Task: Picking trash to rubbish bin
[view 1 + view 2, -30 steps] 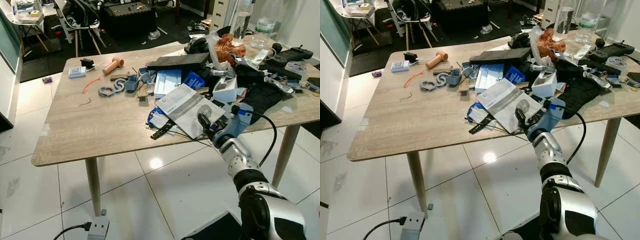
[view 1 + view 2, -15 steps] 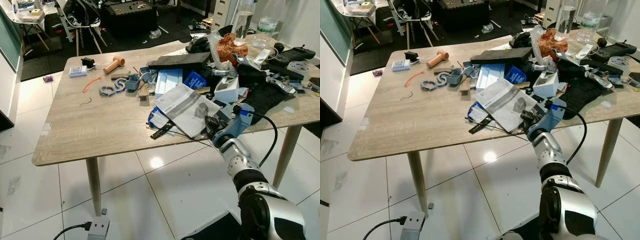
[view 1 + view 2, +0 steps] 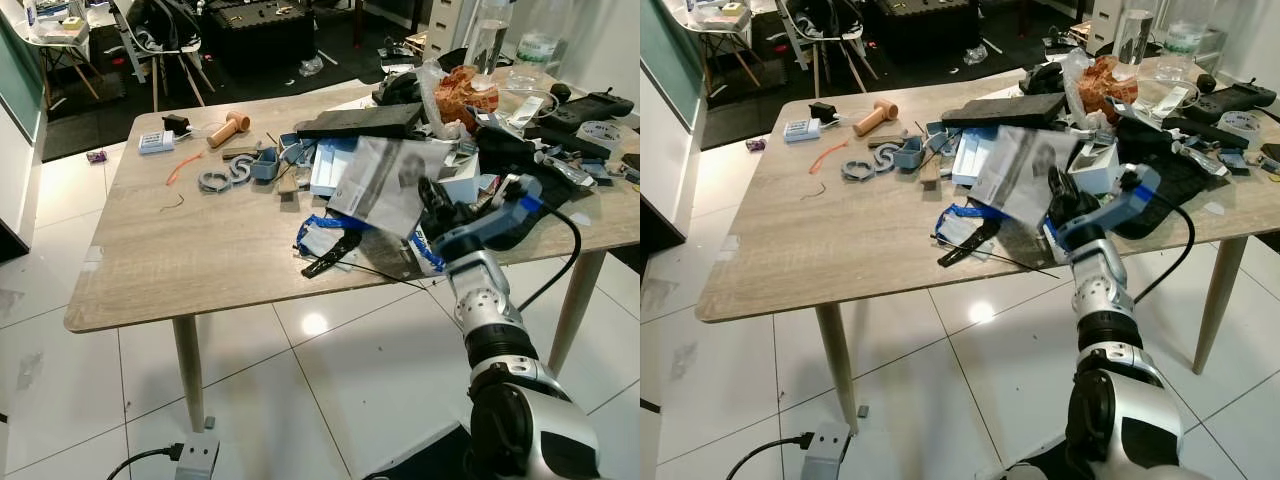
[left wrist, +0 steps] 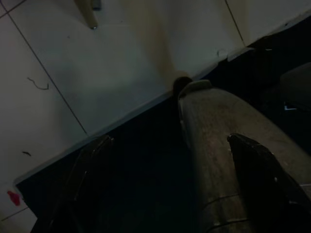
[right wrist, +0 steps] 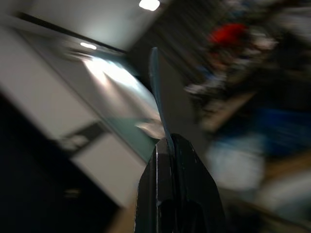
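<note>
A grey-and-white printed paper sheet [image 3: 385,180] hangs tilted above the cluttered wooden table [image 3: 200,260], off its surface. My right gripper [image 3: 432,197] is shut on the sheet's lower right edge, just over the table's front edge. In the right wrist view the black fingers [image 5: 182,165] pinch the paper [image 5: 158,92], which shows edge-on as a thin blade; the background there is blurred. My left gripper [image 4: 175,184] hangs idle and open in a dark view over white floor tiles.
The table's right half is heaped with clutter: blue-and-white wrappers [image 3: 322,235], a black case [image 3: 355,122], an orange snack bag [image 3: 462,92], black cloth [image 3: 520,190], bottles [image 3: 487,40]. A wooden mallet [image 3: 228,128] lies at the back left. My left wrist's camera mount shows at the lower left.
The right gripper has lifted the paper sheet off the table and swung it up, so it now stands tilted in the air. The wrappers beneath it are uncovered.
</note>
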Motion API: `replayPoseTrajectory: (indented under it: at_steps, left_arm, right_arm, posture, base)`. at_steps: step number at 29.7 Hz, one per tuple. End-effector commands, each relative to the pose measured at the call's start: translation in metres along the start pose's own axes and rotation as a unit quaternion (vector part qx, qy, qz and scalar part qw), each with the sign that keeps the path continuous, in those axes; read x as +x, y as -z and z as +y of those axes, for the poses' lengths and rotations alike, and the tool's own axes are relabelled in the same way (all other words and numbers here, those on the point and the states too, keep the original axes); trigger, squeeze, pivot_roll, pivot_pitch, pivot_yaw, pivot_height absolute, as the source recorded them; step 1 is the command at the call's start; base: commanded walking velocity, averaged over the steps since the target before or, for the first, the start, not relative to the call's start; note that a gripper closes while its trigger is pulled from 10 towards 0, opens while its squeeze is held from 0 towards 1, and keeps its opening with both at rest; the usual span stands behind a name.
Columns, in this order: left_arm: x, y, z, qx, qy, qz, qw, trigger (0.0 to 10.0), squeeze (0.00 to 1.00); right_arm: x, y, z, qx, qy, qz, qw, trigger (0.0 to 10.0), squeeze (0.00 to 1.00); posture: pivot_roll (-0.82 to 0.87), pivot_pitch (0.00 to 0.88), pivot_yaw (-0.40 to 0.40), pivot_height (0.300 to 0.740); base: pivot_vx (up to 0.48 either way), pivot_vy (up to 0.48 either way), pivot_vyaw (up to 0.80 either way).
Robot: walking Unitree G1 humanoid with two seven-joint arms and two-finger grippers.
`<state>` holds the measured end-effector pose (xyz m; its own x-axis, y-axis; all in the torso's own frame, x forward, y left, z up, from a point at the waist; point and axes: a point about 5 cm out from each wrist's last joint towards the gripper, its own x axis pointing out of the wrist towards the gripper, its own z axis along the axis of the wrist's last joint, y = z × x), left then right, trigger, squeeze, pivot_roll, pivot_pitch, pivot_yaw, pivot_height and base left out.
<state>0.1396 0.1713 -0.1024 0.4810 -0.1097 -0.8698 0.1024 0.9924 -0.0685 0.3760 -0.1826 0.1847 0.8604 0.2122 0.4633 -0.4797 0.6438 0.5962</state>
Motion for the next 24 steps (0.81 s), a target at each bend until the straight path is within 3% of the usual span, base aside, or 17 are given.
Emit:
replayPoseTrajectory:
  at_steps: [1,2,3,5,6,8,9,11,14,15,17,19,22,24]
  left_arm:
    - [-0.001,0.004,0.002,0.006,-0.005,0.012,1.0,10.0,0.0]
    - [-0.001,0.004,0.002,0.007,-0.006,0.013,1.0,10.0,0.0]
    - [-0.001,0.004,0.002,0.007,-0.006,0.013,1.0,10.0,0.0]
    - [-0.001,0.005,0.002,0.004,-0.012,0.018,1.0,10.0,0.0]
    - [-0.001,0.005,0.002,0.004,-0.012,0.018,1.0,10.0,0.0]
    - [-0.001,0.005,0.003,0.005,-0.015,0.02,1.0,10.0,0.0]
    - [-0.001,0.006,0.003,0.004,-0.017,0.021,1.0,10.0,0.0]
    - [-0.001,0.006,0.004,0.004,-0.018,0.021,1.0,10.0,0.0]
    - [-0.001,0.006,0.005,0.003,-0.022,0.024,0.999,10.0,0.0]
    - [-0.001,0.006,0.005,0.003,-0.022,0.024,0.999,10.0,0.0]
    - [-0.001,0.007,0.006,0.004,-0.025,0.026,0.999,10.0,0.0]
    - [-0.001,0.007,0.006,0.003,-0.025,0.028,0.999,10.0,0.0]
    - [-0.001,0.007,0.007,0.004,-0.026,0.028,0.999,10.0,0.0]
    - [-0.001,0.007,0.007,0.004,-0.027,0.028,0.999,10.0,0.0]
  right_arm:
    - [0.002,-0.003,0.014,0.049,-0.062,-0.017,0.997,10.0,0.0]
    - [0.002,-0.007,0.024,0.081,-0.107,-0.027,0.991,10.0,0.0]
    - [0.002,-0.007,0.024,0.081,-0.107,-0.027,0.991,10.0,0.0]
    - [-0.002,-0.012,0.042,0.12,-0.189,-0.031,0.974,10.0,0.0]
    - [-0.002,-0.012,0.042,0.12,-0.189,-0.031,0.974,10.0,0.0]
    - [-0.009,-0.009,0.053,0.131,-0.24,-0.015,0.962,10.0,0.0]
    - [-0.02,0.002,0.067,0.124,-0.301,0.032,0.945,10.0,0.0]
    - [-0.023,0.006,0.071,0.122,-0.315,0.048,0.94,10.0,0.0]
    - [-0.04,0.028,0.082,0.108,-0.368,0.131,0.914,10.0,0.0]
    - [-0.04,0.028,0.082,0.108,-0.368,0.131,0.914,10.0,0.0]
    - [-0.057,0.054,0.086,0.077,-0.382,0.232,0.891,10.0,0.0]
    - [-0.068,0.071,0.08,0.054,-0.37,0.297,0.879,10.0,0.0]
    - [-0.083,0.088,0.067,0.015,-0.345,0.373,0.861,10.0,0.0]
    - [-0.087,0.092,0.064,0.0,-0.339,0.392,0.855,10.0,0.0]
  posture:
    - [-0.13,0.045,0.083,0.74]
    - [-0.13,0.044,0.084,0.74]
    - [-0.13,0.044,0.084,0.74]
    - [-0.13,0.042,0.086,0.74]
    - [-0.13,0.042,0.086,0.74]
    - [-0.13,0.043,0.086,0.74]
    - [-0.13,0.042,0.088,0.74]
    - [-0.13,0.042,0.088,0.74]
    - [-0.13,0.042,0.091,0.74]
    - [-0.13,0.042,0.091,0.74]
    - [-0.13,0.04,0.092,0.74]
    - [-0.13,0.04,0.091,0.74]
    - [-0.13,0.039,0.088,0.74]
    - [-0.13,0.039,0.088,0.74]
  base:
    - [0.0,0.0,0.0]
    - [0.0,0.0,0.0]
    - [0.0,0.0,0.0]
    - [0.0,0.0,0.0]
    - [0.0,0.0,0.0]
    - [0.0,0.0,0.0]
    - [0.0,0.0,0.0]
    - [0.0,0.0,0.0]
    - [0.0,0.0,0.0]
    - [0.0,0.0,0.0]
    - [0.0,0.0,0.0]
    - [0.0,0.0,0.0]
    - [0.0,0.0,0.0]
    - [0.0,0.0,0.0]
